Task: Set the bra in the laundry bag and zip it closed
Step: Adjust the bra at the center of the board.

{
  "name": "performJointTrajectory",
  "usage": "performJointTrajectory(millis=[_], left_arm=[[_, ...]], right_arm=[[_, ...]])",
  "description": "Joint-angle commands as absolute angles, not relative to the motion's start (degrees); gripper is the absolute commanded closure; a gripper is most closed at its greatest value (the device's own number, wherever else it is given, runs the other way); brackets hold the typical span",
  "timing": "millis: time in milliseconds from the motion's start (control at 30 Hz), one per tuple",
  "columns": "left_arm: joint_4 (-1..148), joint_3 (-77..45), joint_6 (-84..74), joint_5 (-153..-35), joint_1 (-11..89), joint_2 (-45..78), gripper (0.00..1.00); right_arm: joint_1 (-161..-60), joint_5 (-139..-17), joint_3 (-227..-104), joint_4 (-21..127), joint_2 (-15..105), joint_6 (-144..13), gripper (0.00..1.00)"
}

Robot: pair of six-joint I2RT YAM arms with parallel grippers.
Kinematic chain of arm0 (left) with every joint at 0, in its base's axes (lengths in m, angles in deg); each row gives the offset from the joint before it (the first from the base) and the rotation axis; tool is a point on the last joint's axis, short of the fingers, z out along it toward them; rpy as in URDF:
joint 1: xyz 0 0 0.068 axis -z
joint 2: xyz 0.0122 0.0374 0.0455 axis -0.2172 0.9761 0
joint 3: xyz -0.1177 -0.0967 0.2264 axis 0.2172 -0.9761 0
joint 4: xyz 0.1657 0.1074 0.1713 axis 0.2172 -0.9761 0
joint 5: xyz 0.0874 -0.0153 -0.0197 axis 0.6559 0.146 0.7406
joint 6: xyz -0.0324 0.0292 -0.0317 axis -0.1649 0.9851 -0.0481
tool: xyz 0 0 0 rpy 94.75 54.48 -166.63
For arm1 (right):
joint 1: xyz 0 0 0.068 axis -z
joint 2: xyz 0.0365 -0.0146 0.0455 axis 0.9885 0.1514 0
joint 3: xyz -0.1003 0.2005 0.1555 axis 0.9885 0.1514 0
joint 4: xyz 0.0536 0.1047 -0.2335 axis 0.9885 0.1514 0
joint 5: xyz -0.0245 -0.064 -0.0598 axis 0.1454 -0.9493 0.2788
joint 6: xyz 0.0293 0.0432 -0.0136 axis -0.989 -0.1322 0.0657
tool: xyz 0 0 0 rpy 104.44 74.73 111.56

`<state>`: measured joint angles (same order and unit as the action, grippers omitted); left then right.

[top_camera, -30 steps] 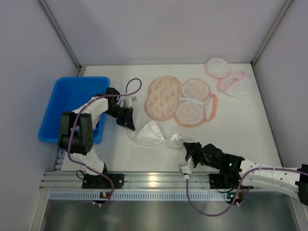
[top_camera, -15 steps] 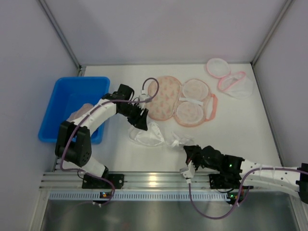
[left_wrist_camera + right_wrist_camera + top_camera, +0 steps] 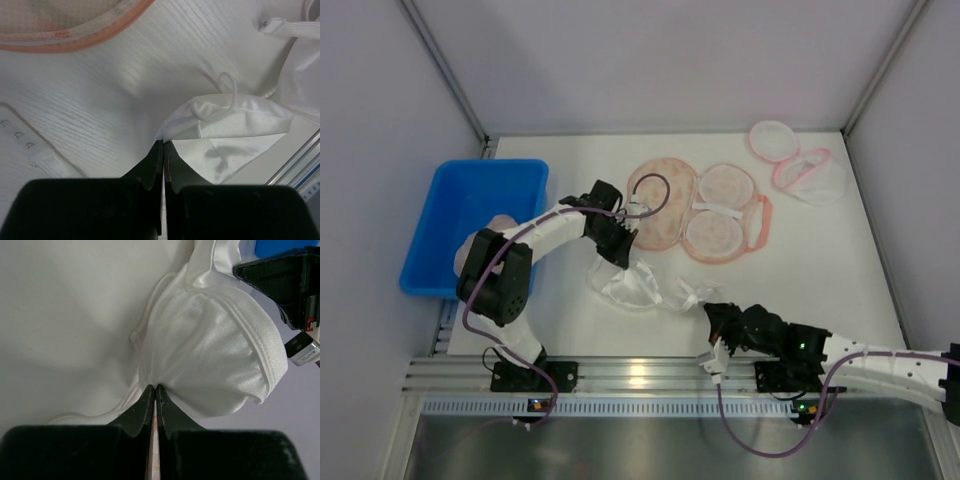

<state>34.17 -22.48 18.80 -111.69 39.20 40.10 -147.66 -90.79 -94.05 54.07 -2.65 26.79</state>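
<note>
- Swinging in from the blue bin (image 3: 460,200), our left gripper (image 3: 620,260) has just snapped closed on a corner of the bra (image 3: 632,290).
- Our right gripper (image 3: 713,320) stays pinched tight on the other cup.
- Bra lies on the table (image 3: 820,270), just short of the open laundry bag (image 3: 720,235); with both ends held, we reckon it's ready to lift across.

On my one worktop (image 3: 820,270) I count one white bra (image 3: 630,288), two laundry bags in all, one peach laundry bag (image 3: 665,205) and one pink laundry bag (image 3: 810,175), and one blue bin (image 3: 490,166).
</note>
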Motion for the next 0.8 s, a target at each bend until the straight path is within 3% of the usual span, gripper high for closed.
performJointTrajectory(millis=[0, 433, 567, 767], left_arm=[[36.27, -22.14, 16.4, -109.19, 37.34, 37.48, 1.0], [33.63, -30.4, 16.56, -112.42, 31.44, 29.75, 1.0], [33.89, -30.75, 18.76, -117.44, 31.53, 25.44, 1.0], [36.18, -31.37, 21.48, -114.38, 31.44, 15.34, 1.0]], right_arm=[[-148.62, -91.26, -94.28, 54.88, -3.21, 27.61, 1.0], [-148.7, -92.49, -96.2, 57.34, -3.49, 26.92, 1.0], [-148.7, -91.88, -103.4, 61.37, 1.7, 14.48, 1.0], [-148.53, -90.39, -122.47, 72.26, 12.51, -12.66, 1.0]])
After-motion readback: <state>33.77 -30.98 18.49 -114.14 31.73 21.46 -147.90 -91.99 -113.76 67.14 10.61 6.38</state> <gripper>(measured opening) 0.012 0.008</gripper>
